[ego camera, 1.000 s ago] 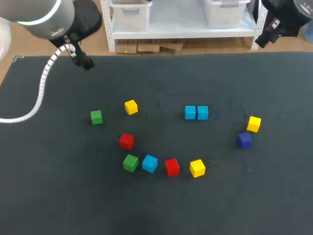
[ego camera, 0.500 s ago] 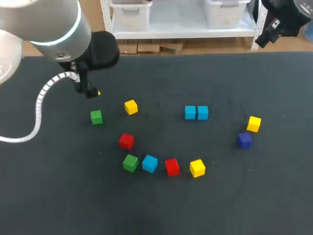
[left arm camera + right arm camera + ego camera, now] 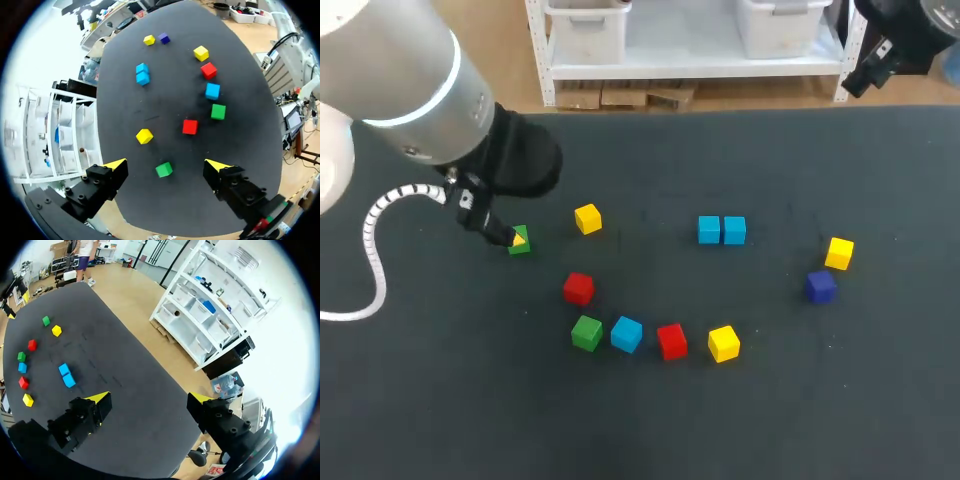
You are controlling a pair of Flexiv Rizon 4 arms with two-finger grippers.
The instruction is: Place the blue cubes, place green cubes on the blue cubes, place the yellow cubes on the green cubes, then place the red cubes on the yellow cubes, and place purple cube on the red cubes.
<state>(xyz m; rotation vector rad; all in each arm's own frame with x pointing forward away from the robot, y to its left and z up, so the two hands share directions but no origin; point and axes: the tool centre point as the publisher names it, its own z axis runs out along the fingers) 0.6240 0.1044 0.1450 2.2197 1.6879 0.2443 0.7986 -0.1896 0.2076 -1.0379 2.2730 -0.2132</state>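
On the dark cloth counter (image 3: 440,400), a pair of light-blue cubes (image 3: 721,230) sits touching, side by side, near the middle. To its left lies a yellow cube (image 3: 587,218), and further left a green cube (image 3: 518,241) below the spread fingers of the left pincer (image 3: 166,164). Nearer the robot runs a row, left to right: second green cube (image 3: 586,333), blue cube (image 3: 626,334), red cube (image 3: 671,341), second yellow cube (image 3: 723,343). Another red cube (image 3: 578,288) lies behind the row's left end. At the right, a third yellow cube (image 3: 839,253) lies just behind a dark purple cube (image 3: 820,287).
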